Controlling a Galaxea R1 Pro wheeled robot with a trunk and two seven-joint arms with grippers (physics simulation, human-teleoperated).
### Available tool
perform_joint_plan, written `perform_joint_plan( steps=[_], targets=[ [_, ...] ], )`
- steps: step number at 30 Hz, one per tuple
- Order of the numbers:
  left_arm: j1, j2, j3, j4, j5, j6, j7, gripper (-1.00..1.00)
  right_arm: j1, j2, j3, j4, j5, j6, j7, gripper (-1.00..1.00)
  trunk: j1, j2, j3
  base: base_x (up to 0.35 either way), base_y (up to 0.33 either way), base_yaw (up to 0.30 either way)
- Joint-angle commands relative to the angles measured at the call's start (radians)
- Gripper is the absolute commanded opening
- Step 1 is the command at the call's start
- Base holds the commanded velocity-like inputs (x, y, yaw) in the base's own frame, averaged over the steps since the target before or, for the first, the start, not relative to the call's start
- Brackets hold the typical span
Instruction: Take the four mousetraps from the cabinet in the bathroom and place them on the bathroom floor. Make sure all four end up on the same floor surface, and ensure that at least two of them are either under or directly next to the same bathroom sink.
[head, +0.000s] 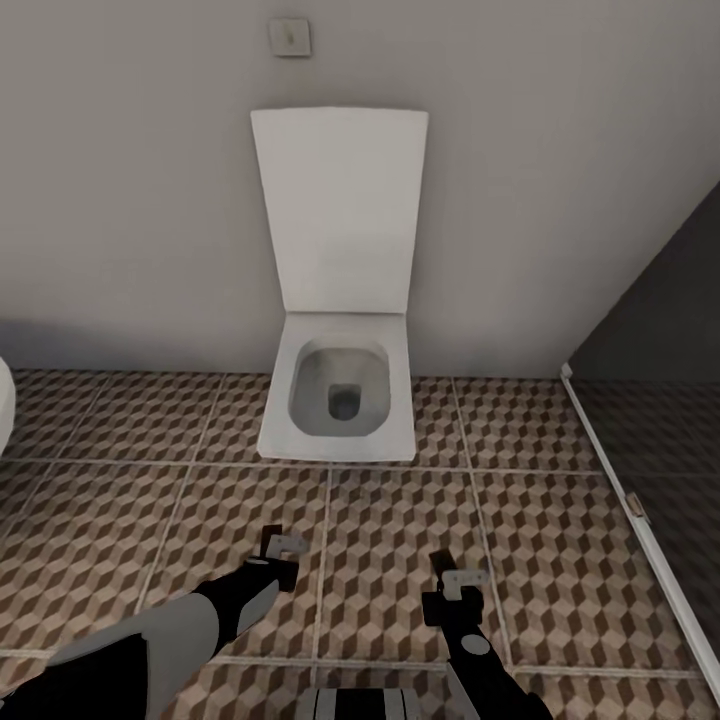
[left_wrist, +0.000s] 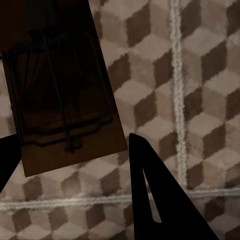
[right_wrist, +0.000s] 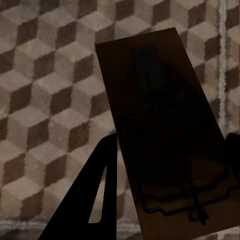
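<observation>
Facing a white toilet (head: 340, 400), the robot holds both arms low over the bathroom floor (head: 560, 560). Its left pincer (head: 284, 548) pinches one mousetrap (left_wrist: 65, 100), and its right pincer (head: 458, 582) pinches another mousetrap (right_wrist: 170, 135).

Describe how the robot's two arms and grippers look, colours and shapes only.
Left arm: light grey shell running into a glossy black wrist. Right arm: black, with a round grey cap. Left gripper and right gripper: dark bodies with pale grey tips. Close up, the fingers are black tapered wedges with a slim slot.
</observation>
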Motion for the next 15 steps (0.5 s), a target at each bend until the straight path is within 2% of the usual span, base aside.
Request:
perform_joint_plan(
  steps=[1,15],
  targets=[
    [-0.001,0.0,-0.006,-0.003,0.001,0.005,0.007,-1.0,0.0,-0.001,0.004,-0.001,-0.003,0.005,-0.008,-1.0,0.004,-0.008,-0.005,0.0,0.0,0.0],
    [-0.001,0.0,-0.006,-0.003,0.001,0.005,0.008,-1.0,0.0,-0.002,0.004,-0.001,-0.003,0.005,-0.008,-1.0,0.057,-0.106,-0.071,0.0,0.0,0.0]
  ],
)
